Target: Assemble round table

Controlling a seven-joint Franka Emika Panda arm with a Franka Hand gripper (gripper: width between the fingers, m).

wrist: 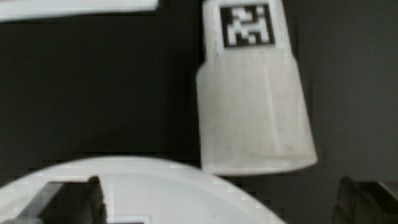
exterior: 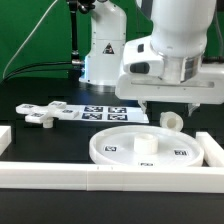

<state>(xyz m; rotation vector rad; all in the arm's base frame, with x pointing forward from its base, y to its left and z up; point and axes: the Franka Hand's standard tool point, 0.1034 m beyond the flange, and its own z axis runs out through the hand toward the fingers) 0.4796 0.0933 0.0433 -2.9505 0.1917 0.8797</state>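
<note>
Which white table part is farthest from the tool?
The four-armed cross piece, off at the exterior view's left; the post and round disc lie close under the tool.

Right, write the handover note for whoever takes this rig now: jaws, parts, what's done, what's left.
Jaws: open and empty, hanging over the post.
Post: loose, lying on its side on the table, close by the rim of the disc.
Disc: flat on the table, nothing fitted to it.
Cross piece: loose on the table at the exterior view's left, beside the marker board.
Done: no parts joined yet.
Left: likely grasp the post, fit it to the disc, then add the cross piece.
</note>
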